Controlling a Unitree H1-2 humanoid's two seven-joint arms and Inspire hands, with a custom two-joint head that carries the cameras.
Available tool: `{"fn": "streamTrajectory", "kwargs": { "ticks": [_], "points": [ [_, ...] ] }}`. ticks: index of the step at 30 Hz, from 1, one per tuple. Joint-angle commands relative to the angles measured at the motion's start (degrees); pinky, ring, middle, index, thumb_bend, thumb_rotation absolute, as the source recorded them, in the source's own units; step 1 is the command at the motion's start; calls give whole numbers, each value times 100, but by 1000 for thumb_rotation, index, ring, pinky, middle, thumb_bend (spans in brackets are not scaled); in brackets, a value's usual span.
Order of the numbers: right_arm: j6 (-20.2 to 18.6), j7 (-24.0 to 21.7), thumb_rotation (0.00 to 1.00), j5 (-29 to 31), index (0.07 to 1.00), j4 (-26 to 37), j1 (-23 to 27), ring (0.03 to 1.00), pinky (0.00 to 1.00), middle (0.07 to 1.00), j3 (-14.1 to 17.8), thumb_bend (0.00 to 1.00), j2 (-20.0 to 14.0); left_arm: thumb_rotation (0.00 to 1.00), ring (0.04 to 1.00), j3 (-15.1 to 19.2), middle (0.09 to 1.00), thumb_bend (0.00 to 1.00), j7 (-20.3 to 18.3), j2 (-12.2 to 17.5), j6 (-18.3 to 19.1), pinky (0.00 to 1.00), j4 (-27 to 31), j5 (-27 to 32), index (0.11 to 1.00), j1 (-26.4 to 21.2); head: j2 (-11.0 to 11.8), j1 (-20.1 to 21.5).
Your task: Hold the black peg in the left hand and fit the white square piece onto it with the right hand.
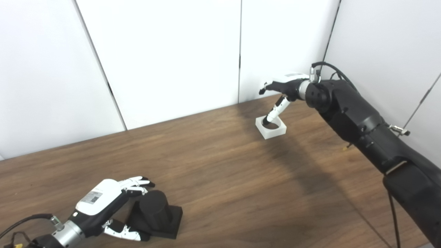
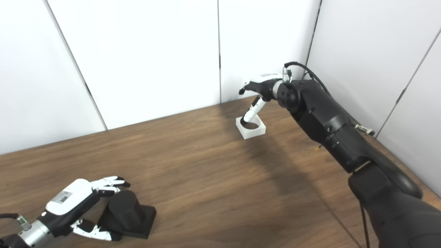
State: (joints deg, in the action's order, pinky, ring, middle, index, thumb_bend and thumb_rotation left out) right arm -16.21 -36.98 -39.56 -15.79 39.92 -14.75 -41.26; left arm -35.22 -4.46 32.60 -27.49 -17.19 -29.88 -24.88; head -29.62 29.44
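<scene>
At the lower left of the frame, the left hand point(image 1: 103, 203) is cupped around the peg point(image 1: 155, 210), fingers beyond it and thumb in front. The fingers are apart, and I cannot tell if they already grip; the peg rests on the tabletop point(image 1: 220, 172). A small label sits on the back of this hand, too blurred to read. At the upper right, the right hand point(image 1: 286, 88) is spread wide, one finger dipping into the hole of the white piece point(image 1: 271, 127), which lies flat. Lifting and fitting are, I judge, not yet done.
</scene>
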Motion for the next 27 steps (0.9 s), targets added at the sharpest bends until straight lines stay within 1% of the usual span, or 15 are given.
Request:
{"fn": "streamTrajectory", "kwargs": {
  "ticks": [1,3,4,9,14,18,19,21,24,27],
  "points": [
    [-102,-54,614,209,941,81,309,993,781,1000,196,846,-233,63,897,-129,848,524,-359,328,59,805,-177,-378,489,236,-7,1],
    [-94,-131,643,294,949,78,297,985,781,1000,200,896,-281,62,895,-168,846,524,-295,337,59,803,-186,-400,489,227,-7,1],
    [-89,-171,638,329,951,72,297,987,785,1000,184,914,-310,63,894,-175,842,524,-282,334,60,801,-192,-429,489,224,-7,1],
    [-138,-379,528,439,952,40,292,999,833,1000,93,992,-388,62,892,-146,837,524,-333,313,58,801,-197,-430,489,234,-23,-10],
    [-164,-468,474,448,951,70,269,998,837,1000,-16,998,-414,61,888,-155,836,524,-400,301,60,801,-164,-418,489,228,-32,-30],
    [-204,-574,374,495,961,46,242,999,830,1000,-81,959,-387,60,889,-151,837,524,-479,302,61,798,-125,-389,488,227,-64,-73],
    [-218,-587,331,523,965,25,235,1000,833,1000,-84,951,-372,60,886,-151,834,524,-487,311,61,792,-110,-383,489,228,-66,-81],
    [-235,-618,308,556,968,-20,233,1000,836,1000,-112,948,-352,60,885,-140,833,524,-494,325,60,788,-84,-372,488,235,-73,-87],
    [-244,-654,313,551,977,-87,252,1000,854,1000,-185,979,-331,60,885,-104,833,524,-514,346,61,782,-40,-355,488,246,-86,-99],
    [-232,-620,286,553,976,-152,255,1000,858,1000,-227,979,-301,60,887,-45,834,524,-587,348,67,782,2,-358,488,256,-93,-123]
  ]
}}
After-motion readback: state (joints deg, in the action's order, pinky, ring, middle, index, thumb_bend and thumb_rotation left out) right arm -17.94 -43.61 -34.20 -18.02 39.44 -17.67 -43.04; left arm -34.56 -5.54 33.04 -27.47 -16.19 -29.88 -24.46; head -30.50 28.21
